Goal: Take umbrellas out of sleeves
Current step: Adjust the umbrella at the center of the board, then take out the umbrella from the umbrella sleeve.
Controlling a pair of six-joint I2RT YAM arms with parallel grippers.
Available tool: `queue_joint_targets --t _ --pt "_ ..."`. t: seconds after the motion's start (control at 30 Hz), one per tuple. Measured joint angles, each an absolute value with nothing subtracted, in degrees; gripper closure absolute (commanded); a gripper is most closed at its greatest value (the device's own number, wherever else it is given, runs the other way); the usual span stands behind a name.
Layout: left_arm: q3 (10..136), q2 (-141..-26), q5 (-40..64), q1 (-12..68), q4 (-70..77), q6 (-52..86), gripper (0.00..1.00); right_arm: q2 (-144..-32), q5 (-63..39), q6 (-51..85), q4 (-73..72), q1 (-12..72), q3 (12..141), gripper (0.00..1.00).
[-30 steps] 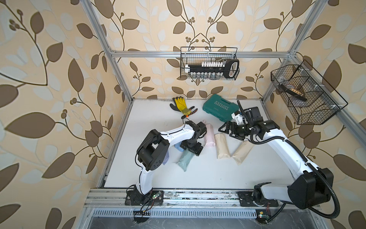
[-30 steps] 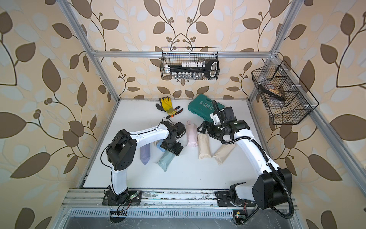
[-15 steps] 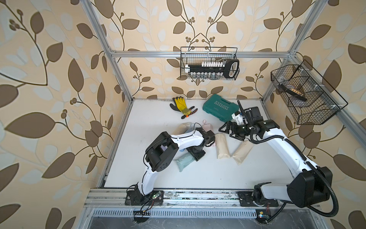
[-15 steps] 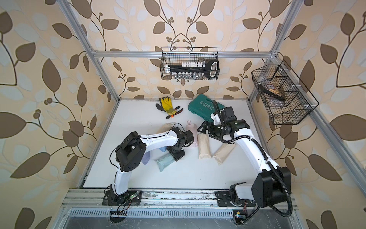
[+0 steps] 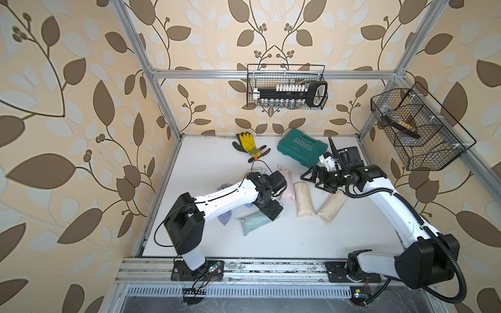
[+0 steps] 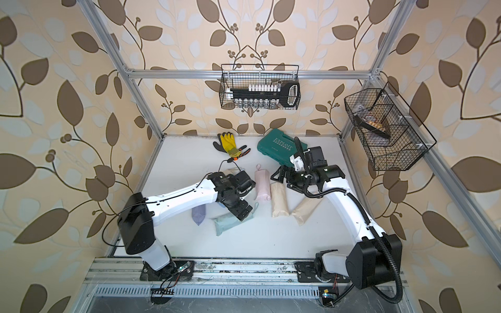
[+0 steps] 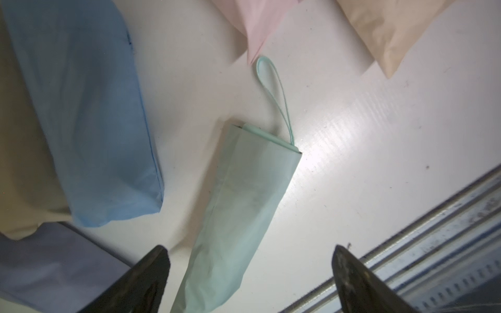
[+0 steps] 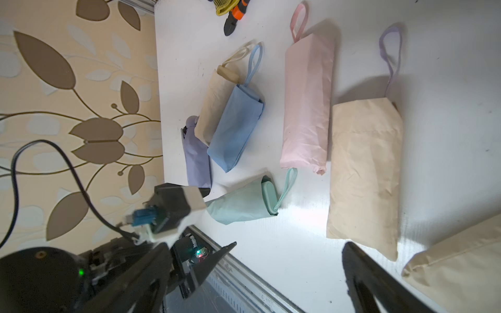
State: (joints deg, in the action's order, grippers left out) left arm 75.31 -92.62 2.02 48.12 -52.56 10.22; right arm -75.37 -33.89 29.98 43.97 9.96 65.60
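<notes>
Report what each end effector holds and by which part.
Nothing is held. Left end effector stands open over the mint sleeve; right end effector is open too.

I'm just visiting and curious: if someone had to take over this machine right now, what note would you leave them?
Left gripper: open, astride the mint-green fabric sleeve, not gripping.
Right gripper: open, empty, hovering near the wide beige fabric pouch.
Nearby lie a blue fabric sleeve, a pink fabric sleeve and a lilac fabric bundle.
Done: no umbrella plainly out; the mint umbrella's handle shows at its sleeve's mouth.
To do: pull every umbrella free.
</notes>
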Motion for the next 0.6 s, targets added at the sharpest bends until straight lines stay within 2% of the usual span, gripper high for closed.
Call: queue_joint_targets --t 0.17,0.27,0.4,0.6 --pt "65.39 -80.25 8.62 40.36 -50.41 20.93 0.05 -78.72 -37.87 30.04 42.89 12.10 63.55 0.02" --pt "58.92 -74.91 11.86 39.35 -49.17 26.30 0.06 -81.21 -38.94 30.13 43.31 14.76 62.67 0.06" --pt "50.94 -71.85 14.68 39.27 -46.59 32.05 0.07 -84.01 -39.86 30.81 43.97 17.72 61.36 0.13" --pt "41.01 -67.18 17.56 35.62 -41.08 38.22 0.12 -87.05 -40.53 31.66 43.64 22.26 60.64 0.15"
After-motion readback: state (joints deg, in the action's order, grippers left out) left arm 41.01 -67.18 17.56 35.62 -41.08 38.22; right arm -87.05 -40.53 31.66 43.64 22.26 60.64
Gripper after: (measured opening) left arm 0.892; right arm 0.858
